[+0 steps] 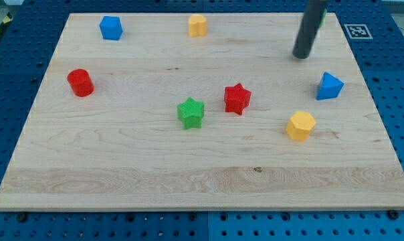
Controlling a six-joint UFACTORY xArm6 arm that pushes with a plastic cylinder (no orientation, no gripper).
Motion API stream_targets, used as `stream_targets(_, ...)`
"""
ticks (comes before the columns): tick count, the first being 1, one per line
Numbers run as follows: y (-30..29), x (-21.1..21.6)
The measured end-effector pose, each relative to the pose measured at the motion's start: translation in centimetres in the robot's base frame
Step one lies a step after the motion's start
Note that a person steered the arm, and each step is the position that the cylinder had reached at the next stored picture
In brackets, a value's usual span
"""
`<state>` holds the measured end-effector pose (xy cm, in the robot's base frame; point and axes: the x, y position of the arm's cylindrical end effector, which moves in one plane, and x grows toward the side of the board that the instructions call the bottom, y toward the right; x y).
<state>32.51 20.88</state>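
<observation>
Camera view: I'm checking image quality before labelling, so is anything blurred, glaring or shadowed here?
Camera view: the light is even, the wooden board shows no glare; the blocks cast only soft shadows; the dark rod tool looks slightly soft, my tip set apart from the blue block.

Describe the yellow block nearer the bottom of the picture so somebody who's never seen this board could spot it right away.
Start at the wooden board and go to its right half, lower middle. The yellow hexagonal block sits there, below the blue block and right of the red star. My tip hangs well above it, touching nothing; the other yellow block is at the top edge.
</observation>
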Motion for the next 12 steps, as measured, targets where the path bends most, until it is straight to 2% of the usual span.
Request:
stream_targets(1,4.3,0.8)
stream_targets(3,9.1,8.3)
stream_targets(10,2.3,9.2)
stream_targets(12,-3.3,9.3)
